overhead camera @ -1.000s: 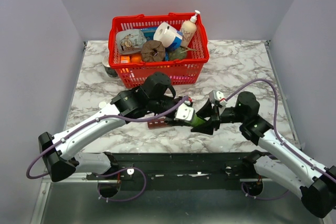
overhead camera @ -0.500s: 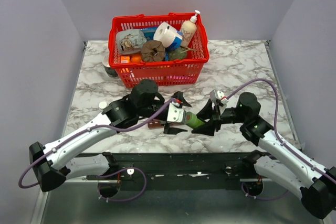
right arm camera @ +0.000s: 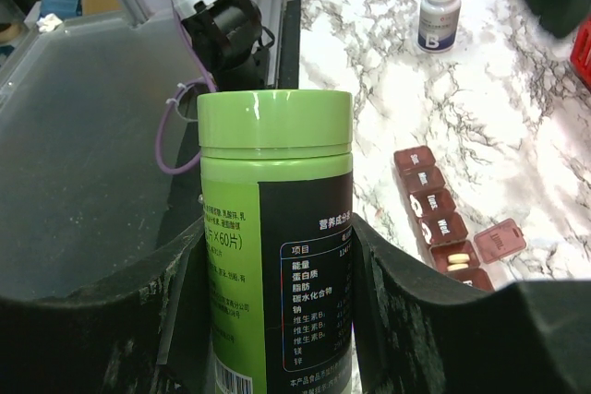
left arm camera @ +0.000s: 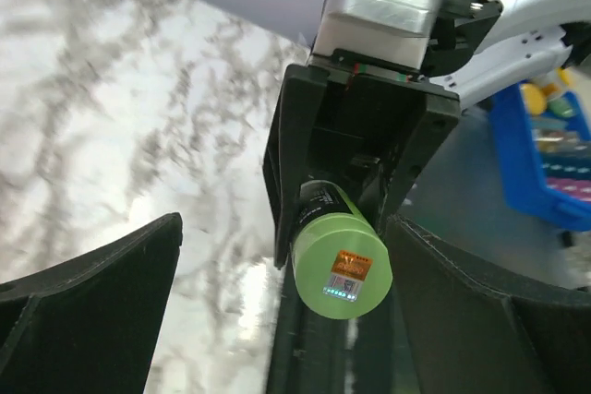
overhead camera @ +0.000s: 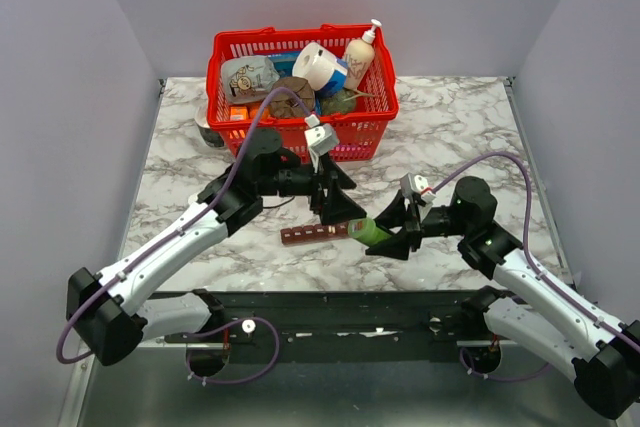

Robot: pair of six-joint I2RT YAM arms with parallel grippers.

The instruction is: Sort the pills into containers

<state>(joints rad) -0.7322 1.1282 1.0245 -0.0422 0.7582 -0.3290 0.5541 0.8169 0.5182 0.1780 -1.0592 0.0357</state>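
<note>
The green pill bottle [right arm camera: 275, 228] has its cap on, and my right gripper [right arm camera: 277, 260] is shut on its body. From above, the bottle [overhead camera: 366, 231] lies tilted just right of the dark red containers strip [overhead camera: 314, 235]. In the right wrist view one compartment of the containers [right arm camera: 441, 217] is open and has pale pills [right arm camera: 450, 256] in it. My left gripper [overhead camera: 338, 201] is open and hovers above and left of the bottle, apart from it. The left wrist view faces the bottle's cap [left arm camera: 342, 263] between that gripper's spread fingers [left arm camera: 92, 306].
A red mesh basket [overhead camera: 300, 137] full of goods stands at the back, close behind my left wrist. A small white bottle [right arm camera: 439, 14] stands on the marble to the left of the strip. The table's near edge and black rail [overhead camera: 330, 302] run below both grippers.
My left gripper has opened, let go of the green bottle's cap end and drawn back toward the basket. The right gripper has kept the bottle almost still.
</note>
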